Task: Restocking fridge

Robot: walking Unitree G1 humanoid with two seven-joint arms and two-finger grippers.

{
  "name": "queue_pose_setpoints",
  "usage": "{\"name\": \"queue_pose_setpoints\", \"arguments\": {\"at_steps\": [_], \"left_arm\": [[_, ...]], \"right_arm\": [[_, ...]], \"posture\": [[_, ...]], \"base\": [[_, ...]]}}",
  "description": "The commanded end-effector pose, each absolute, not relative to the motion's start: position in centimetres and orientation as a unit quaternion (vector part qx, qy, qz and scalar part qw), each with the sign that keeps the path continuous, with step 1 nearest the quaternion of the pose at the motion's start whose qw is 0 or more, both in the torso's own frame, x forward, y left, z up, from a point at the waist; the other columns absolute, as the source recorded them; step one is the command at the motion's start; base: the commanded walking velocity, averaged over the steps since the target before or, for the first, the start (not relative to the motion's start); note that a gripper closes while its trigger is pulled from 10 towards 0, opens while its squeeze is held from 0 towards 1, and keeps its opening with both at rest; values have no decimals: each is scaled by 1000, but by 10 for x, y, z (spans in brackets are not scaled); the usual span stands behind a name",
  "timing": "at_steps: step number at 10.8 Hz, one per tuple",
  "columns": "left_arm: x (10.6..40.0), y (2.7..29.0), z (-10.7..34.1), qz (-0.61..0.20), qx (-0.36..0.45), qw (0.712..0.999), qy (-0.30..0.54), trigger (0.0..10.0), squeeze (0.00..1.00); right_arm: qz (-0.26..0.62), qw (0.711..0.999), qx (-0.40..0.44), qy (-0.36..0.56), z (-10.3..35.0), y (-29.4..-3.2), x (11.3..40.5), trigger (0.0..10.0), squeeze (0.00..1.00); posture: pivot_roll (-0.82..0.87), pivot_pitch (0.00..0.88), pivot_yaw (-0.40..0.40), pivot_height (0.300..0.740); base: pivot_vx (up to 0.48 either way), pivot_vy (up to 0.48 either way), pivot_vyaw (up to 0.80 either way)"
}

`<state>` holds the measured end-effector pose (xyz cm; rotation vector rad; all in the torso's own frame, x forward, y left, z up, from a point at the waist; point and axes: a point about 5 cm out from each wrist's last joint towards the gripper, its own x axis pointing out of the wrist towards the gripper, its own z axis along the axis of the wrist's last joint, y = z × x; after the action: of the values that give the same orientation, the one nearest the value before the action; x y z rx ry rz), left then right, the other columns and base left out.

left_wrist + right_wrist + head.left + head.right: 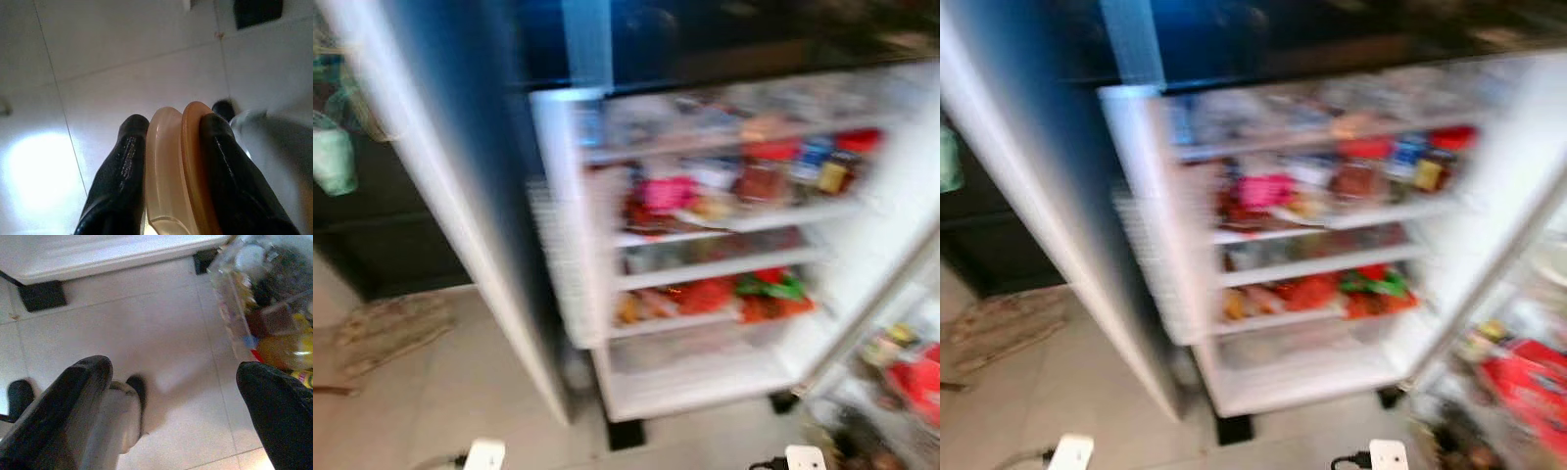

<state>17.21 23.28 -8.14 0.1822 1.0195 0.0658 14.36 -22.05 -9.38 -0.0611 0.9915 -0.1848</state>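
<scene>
Fridge [705, 382]: doors open, shelves crowded – ready for restocking
Left gripper [168, 132]: pinching a shallow pale tub with an orange lid on edge, carried low above the floor
Right gripper [176, 382]: spread, holding nothing

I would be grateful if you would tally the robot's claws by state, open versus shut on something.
Shut on something: 1, the left claw, clamped on a flat pale-and-orange item.
Open: 1, the right claw, nothing between its fingers, above the floor tiles.
Total: 2 claws.
</scene>
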Motion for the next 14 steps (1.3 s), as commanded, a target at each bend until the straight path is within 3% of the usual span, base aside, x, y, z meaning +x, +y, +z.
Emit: {"name": "queue_pose_setpoints", "arguments": {"at_steps": [1,6,8,12,14], "left_arm": [[164,228,-86,29,85,862,498,10000,0],[123,267,-89,49,88,848,521,10000,0],[115,269,-91,50,85,845,525,10000,0],[123,251,-94,39,81,851,518,10000,0],[143,254,-86,34,100,865,490,10000,0]], "right_arm": [[-94,870,-32,482,-95,-224,139,10000,0],[-91,867,-42,488,-96,-222,138,10000,0],[-89,867,-43,489,-96,-220,138,10000,0],[-85,866,-38,491,-98,-215,137,10000,0],[-82,865,-35,493,-98,-212,137,10000,0]], "posture": [[-69,0,54,740],[-71,0,56,740],[-71,0,56,740],[-70,0,59,740],[-70,0,58,740]], "base": [[0,-326,0],[0,-323,0],[0,-161,0],[0,0,0],[0,0,0]]}}
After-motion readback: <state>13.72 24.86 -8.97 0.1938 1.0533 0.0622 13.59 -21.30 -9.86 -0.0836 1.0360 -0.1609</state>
